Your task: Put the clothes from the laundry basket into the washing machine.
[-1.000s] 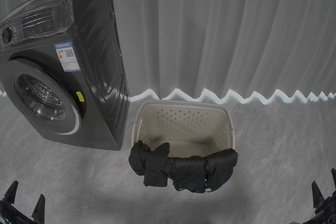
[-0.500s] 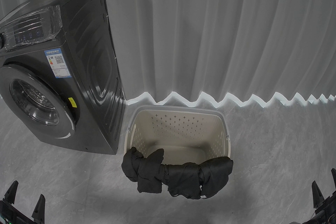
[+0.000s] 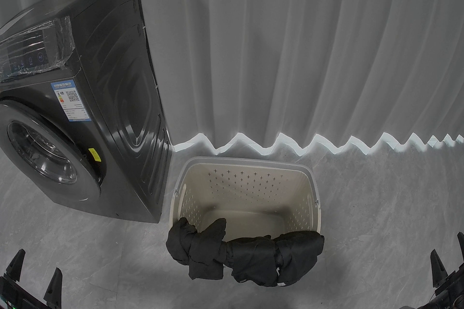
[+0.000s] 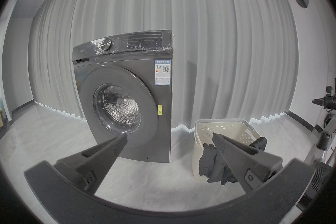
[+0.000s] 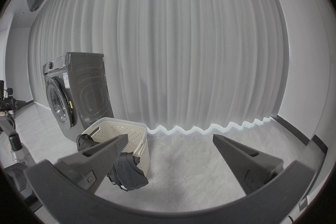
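Note:
A cream laundry basket [image 3: 246, 170] stands on the floor just right of the dark grey washing machine [image 3: 96, 97]. A black garment [image 3: 244, 252] is draped over the basket's near rim, hanging outside; the basket's inside looks bare. The machine's round door [image 3: 43, 155] is ajar. My left gripper [image 3: 34, 273] is open at the lower left, well short of the machine and basket. My right gripper [image 3: 449, 257] is open at the lower right, apart from the basket. The left wrist view shows the machine [image 4: 129, 95], basket [image 4: 224, 130] and garment [image 4: 210, 165]; the right wrist view shows the basket [image 5: 119, 133] and garment [image 5: 127, 172].
A white pleated curtain [image 3: 299, 44] hangs behind the machine and basket, lit along its hem. Grey marbled floor [image 3: 386, 208] spreads open to the right of the basket and in front of the machine.
The whole head view has shifted: machine and basket sit lower and further left, and look larger, so the camera has moved. Both grippers keep their place in the picture, still open.

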`<state>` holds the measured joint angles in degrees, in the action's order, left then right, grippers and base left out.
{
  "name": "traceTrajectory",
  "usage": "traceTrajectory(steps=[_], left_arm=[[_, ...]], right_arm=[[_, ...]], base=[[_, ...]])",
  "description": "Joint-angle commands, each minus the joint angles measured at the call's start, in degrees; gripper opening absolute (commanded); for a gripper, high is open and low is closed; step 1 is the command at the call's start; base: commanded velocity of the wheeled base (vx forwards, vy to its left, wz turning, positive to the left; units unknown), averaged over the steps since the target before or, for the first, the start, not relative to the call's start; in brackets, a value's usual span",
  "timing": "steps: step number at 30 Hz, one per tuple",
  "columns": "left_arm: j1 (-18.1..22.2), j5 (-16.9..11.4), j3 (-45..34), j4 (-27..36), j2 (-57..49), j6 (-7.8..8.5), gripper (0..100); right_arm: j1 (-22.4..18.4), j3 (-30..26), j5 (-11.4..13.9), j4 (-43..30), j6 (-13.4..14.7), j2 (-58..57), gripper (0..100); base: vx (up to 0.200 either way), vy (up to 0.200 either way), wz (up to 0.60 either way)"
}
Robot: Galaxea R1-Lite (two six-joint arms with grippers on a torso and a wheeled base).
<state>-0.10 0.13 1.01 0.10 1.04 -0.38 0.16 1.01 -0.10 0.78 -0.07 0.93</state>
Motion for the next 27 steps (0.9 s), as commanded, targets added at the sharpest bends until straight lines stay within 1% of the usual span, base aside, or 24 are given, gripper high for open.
traceTrajectory(steps=[1, 2, 13, 19, 27], left_arm=[[0.0, 0.0, -1.0, 0.0, -1.0, 0.03, 100], [0.0, 0.0, -1.0, 0.0, -1.0, 0.03, 100], [0.0, 0.0, -1.0, 0.0, -1.0, 0.11, 100], [0.0, 0.0, -1.0, 0.0, -1.0, 0.11, 100], [0.0, 0.0, -1.0, 0.0, -1.0, 0.11, 100]], right_arm=[[0.0, -1.0, 0.0, 0.0, 0.0, -0.9, 100], [0.0, -1.0, 0.0, 0.0, 0.0, -0.9, 100], [0.0, -1.0, 0.0, 0.0, 0.0, -0.9, 100], [0.0, -1.0, 0.0, 0.0, 0.0, -0.9, 100], [0.0, -1.0, 0.0, 0.0, 0.0, -0.9, 100]], base=[[0.2, 0.0, 0.0], [0.2, 0.0, 0.0], [0.0, 0.0, 0.0], [0.2, 0.0, 0.0], [0.0, 0.0, 0.0]])
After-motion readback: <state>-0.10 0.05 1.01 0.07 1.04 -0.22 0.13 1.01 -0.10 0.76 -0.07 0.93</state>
